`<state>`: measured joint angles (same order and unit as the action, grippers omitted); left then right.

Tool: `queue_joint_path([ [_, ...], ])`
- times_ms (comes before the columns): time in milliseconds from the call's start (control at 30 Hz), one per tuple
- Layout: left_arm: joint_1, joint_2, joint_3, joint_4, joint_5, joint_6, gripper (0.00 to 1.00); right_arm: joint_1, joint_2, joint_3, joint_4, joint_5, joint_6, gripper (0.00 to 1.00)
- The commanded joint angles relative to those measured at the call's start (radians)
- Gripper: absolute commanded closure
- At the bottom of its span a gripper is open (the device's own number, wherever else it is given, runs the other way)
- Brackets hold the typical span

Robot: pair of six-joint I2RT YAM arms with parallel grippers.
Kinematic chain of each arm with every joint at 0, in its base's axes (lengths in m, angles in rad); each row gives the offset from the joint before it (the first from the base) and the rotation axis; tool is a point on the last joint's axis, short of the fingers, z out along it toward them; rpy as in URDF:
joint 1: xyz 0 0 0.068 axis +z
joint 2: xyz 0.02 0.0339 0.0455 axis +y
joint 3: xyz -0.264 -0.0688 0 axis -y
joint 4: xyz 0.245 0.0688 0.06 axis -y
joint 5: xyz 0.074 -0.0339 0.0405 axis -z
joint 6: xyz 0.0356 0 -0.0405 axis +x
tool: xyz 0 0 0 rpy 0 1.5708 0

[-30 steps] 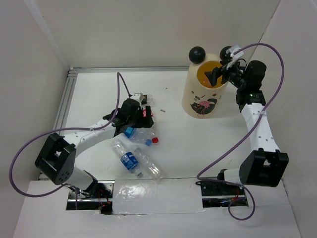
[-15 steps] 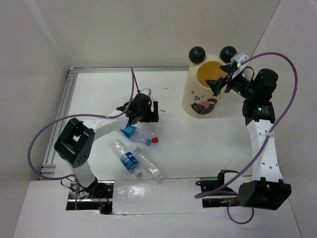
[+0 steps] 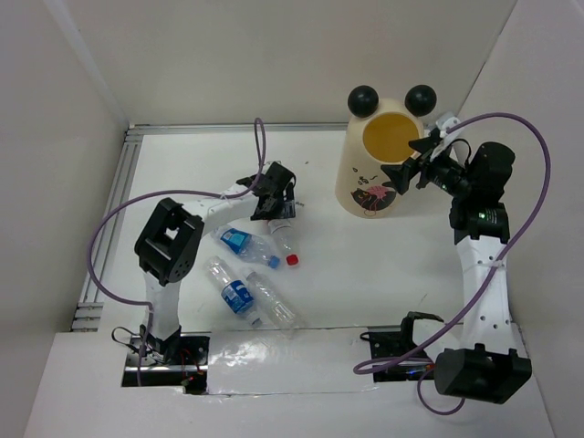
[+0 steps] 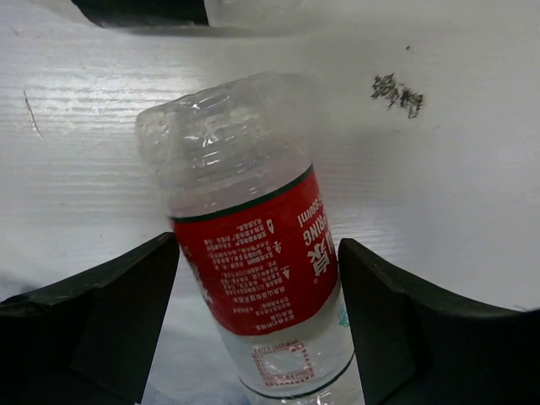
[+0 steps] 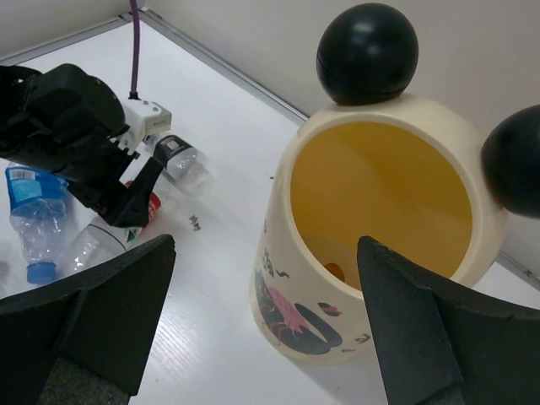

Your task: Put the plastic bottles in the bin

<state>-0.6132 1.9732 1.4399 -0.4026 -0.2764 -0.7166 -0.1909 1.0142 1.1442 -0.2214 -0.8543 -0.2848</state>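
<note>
A clear bottle with a red label (image 4: 257, 270) lies on the table, and its red cap (image 3: 292, 260) points toward the near edge. My left gripper (image 3: 276, 208) is open and low over it. Its fingers (image 4: 126, 312) stand close on either side of the label. The cream bin (image 3: 376, 182) with black ball ears stands at the back right. My right gripper (image 3: 412, 166) is open and empty beside the bin's right rim. The right wrist view looks into the bin's yellow inside (image 5: 380, 202), where an orange spot (image 5: 335, 271) shows near the bottom.
A crushed blue-labelled bottle (image 3: 239, 242) lies left of the red cap. Another blue-labelled bottle (image 3: 237, 295) and a clear one (image 3: 276, 307) lie nearer the front. A dark-labelled bottle (image 5: 177, 156) lies just beyond the left gripper. A metal rail (image 3: 114, 210) runs along the left edge.
My left gripper has come down over the red-labelled bottle. My right gripper has moved toward me at the bin's right rim.
</note>
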Motion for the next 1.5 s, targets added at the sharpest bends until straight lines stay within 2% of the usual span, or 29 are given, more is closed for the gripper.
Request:
queue_joint_path([
  [0, -0.003, 0.015, 0.004, -0.047, -0.027, -0.026, 0.12, -0.007, -0.032, -0.006, -0.010, -0.017, 0.010, 0.05],
  [133, -0.014, 0.004, -0.009, -0.019, -0.004, 0.000, 0.29, -0.007, -0.032, -0.006, -0.010, -0.017, 0.021, 0.05],
  [167, -0.025, -0.008, -0.009, -0.010, 0.009, 0.011, 0.43, -0.007, -0.032, -0.006, -0.022, -0.017, 0.021, 0.05],
  [267, -0.036, -0.060, -0.009, 0.001, 0.023, 0.029, 0.61, -0.007, -0.043, -0.006, -0.032, -0.017, 0.021, 0.05],
  [367, -0.074, -0.149, 0.002, 0.021, 0.063, 0.049, 0.74, -0.007, -0.055, -0.006, -0.073, -0.017, 0.000, 0.13],
  [433, -0.089, -0.192, 0.048, 0.021, 0.086, 0.063, 0.79, -0.007, -0.078, -0.006, -0.102, -0.017, -0.010, 0.24],
  [500, -0.114, -0.246, 0.092, 0.031, 0.103, 0.074, 0.82, -0.007, -0.092, -0.030, -0.111, 0.001, -0.019, 0.50],
  [567, -0.125, -0.275, 0.169, 0.054, 0.126, 0.098, 0.82, -0.007, -0.117, -0.049, -0.111, 0.063, -0.019, 0.71],
  [600, -0.137, -0.298, 0.194, 0.073, 0.147, 0.108, 0.82, -0.007, -0.126, -0.069, -0.111, 0.096, -0.001, 0.88],
  [667, -0.148, -0.309, 0.260, 0.144, 0.158, 0.124, 0.84, -0.016, -0.137, -0.083, -0.124, 0.214, 0.022, 1.00],
  [833, -0.189, -0.323, 0.339, 0.401, 0.204, 0.204, 0.84, -0.016, -0.173, -0.126, -0.248, 0.265, -0.040, 1.00],
  [867, -0.213, -0.304, 0.340, 0.585, 0.204, 0.235, 0.86, -0.016, -0.195, -0.158, -0.248, 0.255, -0.050, 1.00],
  [900, -0.214, -0.304, 0.340, 0.587, 0.194, 0.252, 0.88, -0.016, -0.207, -0.175, -0.248, 0.255, -0.050, 1.00],
  [967, -0.227, -0.264, 0.340, 0.721, 0.194, 0.275, 0.92, -0.016, -0.227, -0.204, -0.248, 0.255, -0.060, 1.00],
  [1000, -0.238, -0.251, 0.340, 0.871, 0.181, 0.296, 0.96, -0.016, -0.239, -0.225, -0.257, 0.255, -0.071, 1.00],
  [1067, -0.263, -0.190, 0.382, 1.050, 0.152, 0.348, 0.98, -0.016, -0.250, -0.241, -0.268, 0.265, -0.089, 1.00],
  [1100, -0.263, -0.163, 0.382, 1.080, 0.152, 0.368, 0.98, -0.016, -0.250, -0.254, -0.279, 0.265, -0.090, 1.00],
  [1200, -0.283, -0.032, 0.565, 1.093, 0.141, 0.463, 0.98, -0.016, -0.275, -0.279, -0.298, 0.274, -0.100, 1.00],
  [1267, -0.295, 0.031, 0.672, 1.164, 0.115, 0.538, 0.97, -0.016, -0.285, -0.304, -0.299, 0.274, -0.100, 1.00],
  [1333, -0.328, 0.120, 0.723, 1.231, 0.045, 0.676, 0.89, -0.016, -0.286, -0.313, -0.308, 0.274, -0.100, 1.00],
  [1400, -0.341, 0.177, 0.813, 1.265, 0.004, 0.767, 0.89, -0.016, -0.296, -0.322, -0.317, 0.274, -0.100, 1.00],
  [1467, -0.341, 0.249, 0.878, 1.265, -0.043, 0.876, 0.84, -0.016, -0.305, -0.331, -0.317, 0.287, -0.100, 1.00],
])
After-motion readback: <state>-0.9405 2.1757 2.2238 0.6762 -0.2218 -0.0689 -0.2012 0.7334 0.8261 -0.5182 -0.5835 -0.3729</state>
